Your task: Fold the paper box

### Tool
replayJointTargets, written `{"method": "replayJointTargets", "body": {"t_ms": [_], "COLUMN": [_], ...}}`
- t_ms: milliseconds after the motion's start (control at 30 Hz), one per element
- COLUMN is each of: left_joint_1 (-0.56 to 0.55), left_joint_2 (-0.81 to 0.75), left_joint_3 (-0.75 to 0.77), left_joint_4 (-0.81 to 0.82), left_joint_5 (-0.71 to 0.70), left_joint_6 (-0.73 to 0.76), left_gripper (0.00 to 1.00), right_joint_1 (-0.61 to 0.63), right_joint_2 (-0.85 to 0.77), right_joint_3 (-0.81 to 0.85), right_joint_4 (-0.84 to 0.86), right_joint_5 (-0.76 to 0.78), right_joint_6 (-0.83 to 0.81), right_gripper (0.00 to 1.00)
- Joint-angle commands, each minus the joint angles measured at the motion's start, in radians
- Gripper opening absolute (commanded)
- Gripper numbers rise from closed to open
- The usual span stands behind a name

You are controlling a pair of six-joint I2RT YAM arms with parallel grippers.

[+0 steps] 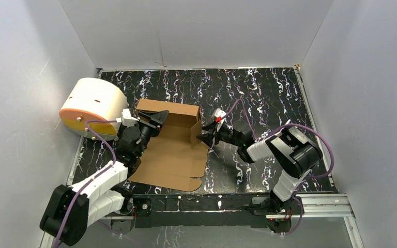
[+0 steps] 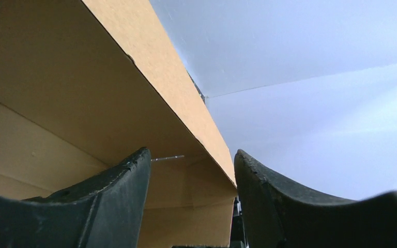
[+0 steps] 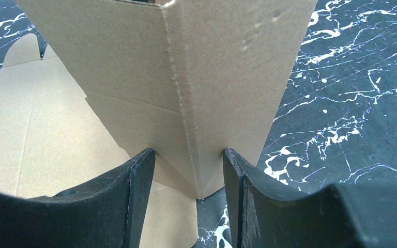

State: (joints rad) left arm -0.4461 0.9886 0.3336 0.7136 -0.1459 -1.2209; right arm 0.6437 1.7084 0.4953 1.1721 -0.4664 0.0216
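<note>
Left hand [image 1: 156,119] straddles the far-left wall of the paper box [image 1: 171,152], jaws apart; right hand [image 1: 205,138] straddles its raised right corner.

One paper box [image 1: 173,150] lay on one table [image 1: 258,93], and one cream cylinder [image 1: 94,101] stood at ten o'clock from it. There were two arms with two grippers: left gripper [image 1: 156,119] at nine o'clock, right gripper [image 1: 203,138] at three
</note>
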Motion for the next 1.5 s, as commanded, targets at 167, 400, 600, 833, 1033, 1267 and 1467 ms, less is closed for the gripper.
{"method": "replayJointTargets", "body": {"t_ms": [167, 400, 600, 833, 1033, 1267, 1467], "left_joint_1": [0.030, 0.030, 0.030, 0.029, 0.026, 0.013, -0.016], "left_joint_2": [0.125, 0.157, 0.174, 0.212, 0.213, 0.193, 0.196], "left_joint_3": [0.043, 0.029, 0.033, 0.020, 0.006, 0.001, 0.002], "left_joint_4": [0.229, 0.283, 0.291, 0.320, 0.331, 0.331, 0.333], "left_joint_5": [0.041, 0.030, 0.023, 0.038, 0.058, 0.067, 0.069], "left_joint_6": [-0.150, -0.173, -0.174, -0.200, -0.225, -0.239, -0.248], "left_gripper": [0.50, 0.38, 0.25, 0.01, 0.00, 0.00, 0.00], "right_joint_1": [0.014, 0.025, 0.033, 0.040, 0.046, 0.077, 0.089], "right_joint_2": [-0.012, -0.022, -0.021, -0.035, -0.033, -0.015, 0.027], "right_joint_3": [0.009, 0.008, 0.009, 0.005, 0.007, 0.041, 0.057], "right_joint_4": [0.061, 0.064, 0.068, 0.106, 0.151, 0.198, 0.269], "right_joint_5": [0.026, 0.044, 0.058, 0.099, 0.154, 0.220, 0.326], "right_joint_6": [-0.020, -0.060, -0.077, -0.086, -0.095, -0.132, -0.158], "right_gripper": [0.60, 0.60, 0.60, 0.60, 0.61, 0.61, 0.61]}}
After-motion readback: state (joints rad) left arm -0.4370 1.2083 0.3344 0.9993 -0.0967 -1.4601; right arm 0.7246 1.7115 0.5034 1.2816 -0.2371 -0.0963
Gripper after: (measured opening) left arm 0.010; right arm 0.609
